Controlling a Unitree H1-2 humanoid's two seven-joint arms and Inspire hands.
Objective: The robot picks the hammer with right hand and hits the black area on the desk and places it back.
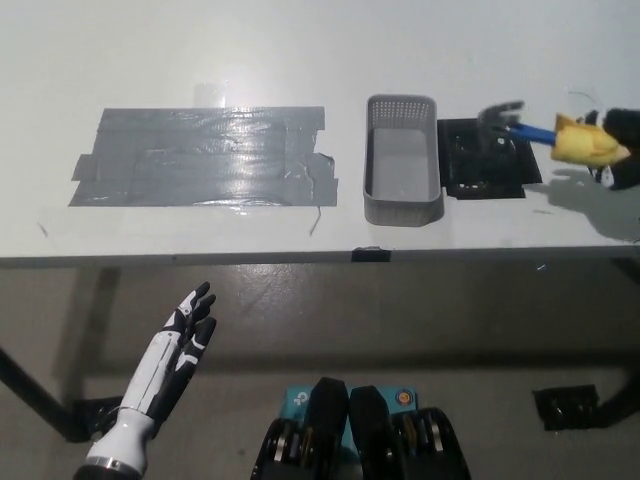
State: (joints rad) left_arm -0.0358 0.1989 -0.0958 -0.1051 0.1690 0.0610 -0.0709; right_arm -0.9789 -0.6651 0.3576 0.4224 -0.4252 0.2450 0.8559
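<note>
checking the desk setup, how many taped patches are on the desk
2: a large grey duct-tape patch on the desk's left half, and a smaller black patch just right of the grey basket, under the hammer head. None seems hidden.

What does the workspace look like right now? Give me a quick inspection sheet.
Surface: white desk, with a wide patch of grey tape on its left part.
Job's things: hammer with blue shaft and yellow grip, its head blurred over the black area.
Clutter: grey basket, nothing seen inside, beside the black area.
Hands: right hand at the right edge, shut on the hammer's grip; left hand open, resting below the desk edge.
Cables: nothing seen.
Surroundings: grey floor; black desk leg at lower left.
</note>
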